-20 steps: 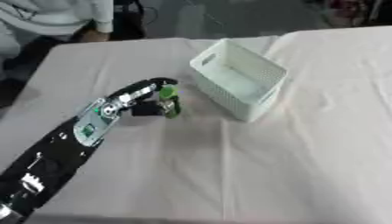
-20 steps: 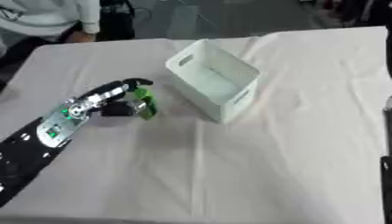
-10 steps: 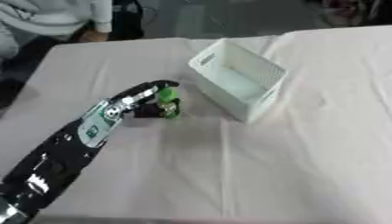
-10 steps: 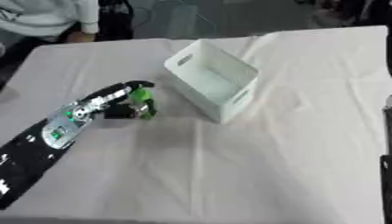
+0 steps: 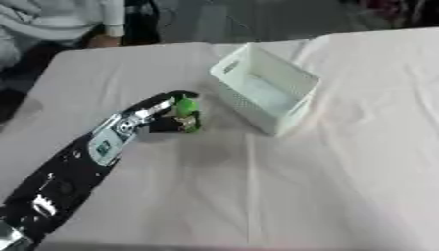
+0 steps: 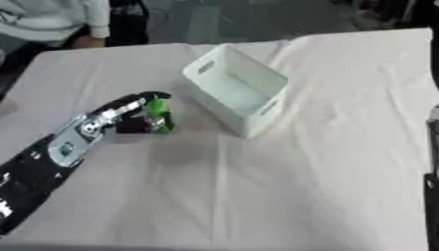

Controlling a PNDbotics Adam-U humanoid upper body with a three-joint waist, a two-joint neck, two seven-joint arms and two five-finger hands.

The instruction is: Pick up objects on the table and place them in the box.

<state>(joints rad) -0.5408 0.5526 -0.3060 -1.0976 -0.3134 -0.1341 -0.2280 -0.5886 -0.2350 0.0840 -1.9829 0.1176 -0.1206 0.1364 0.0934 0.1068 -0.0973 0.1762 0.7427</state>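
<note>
Left eye view: left hand [image 5: 167, 113] reaches in from lower left over counter [image 5: 343, 162], fingers curled round small green object [image 5: 186, 113] with green cap on top. Object sits at hand's fingertip end, on side nearest white box [image 5: 266, 88]. Box just beyond hand to its right, apart from object, open top up, tilted askew.

Right eye view: same grasp; green object between hand and box. Dark strip at right edge, possibly right arm; right hand unseen.
</note>
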